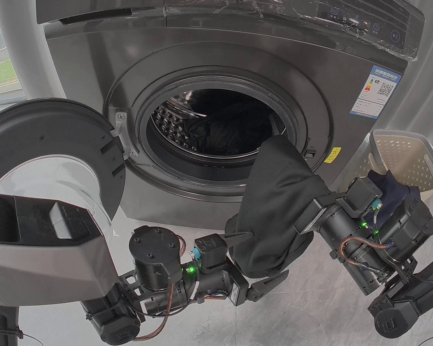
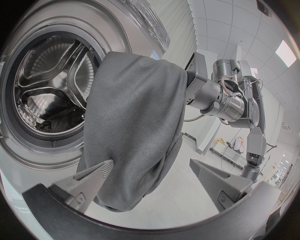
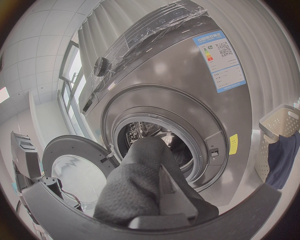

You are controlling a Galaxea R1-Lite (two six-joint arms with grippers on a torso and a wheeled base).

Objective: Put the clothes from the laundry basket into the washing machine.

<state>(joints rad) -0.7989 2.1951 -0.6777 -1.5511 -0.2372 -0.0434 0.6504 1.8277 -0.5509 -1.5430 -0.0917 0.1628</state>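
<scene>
Well, my right fingers (image 3: 176, 197) are clamped on the black garment (image 1: 275, 203), which hangs over the washing machine's (image 1: 269, 69) door rim; my left fingers (image 2: 90, 181) gape wide beside its hem. I'd push deep before releasing, so nothing trails out.

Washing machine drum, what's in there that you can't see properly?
Drum, head view: the hanging black cloth covers its right side.
Dark clothes inside, head view: too shadowy to count or tell apart.
Laundry basket, head view: the right arm hides its lower part.
</scene>
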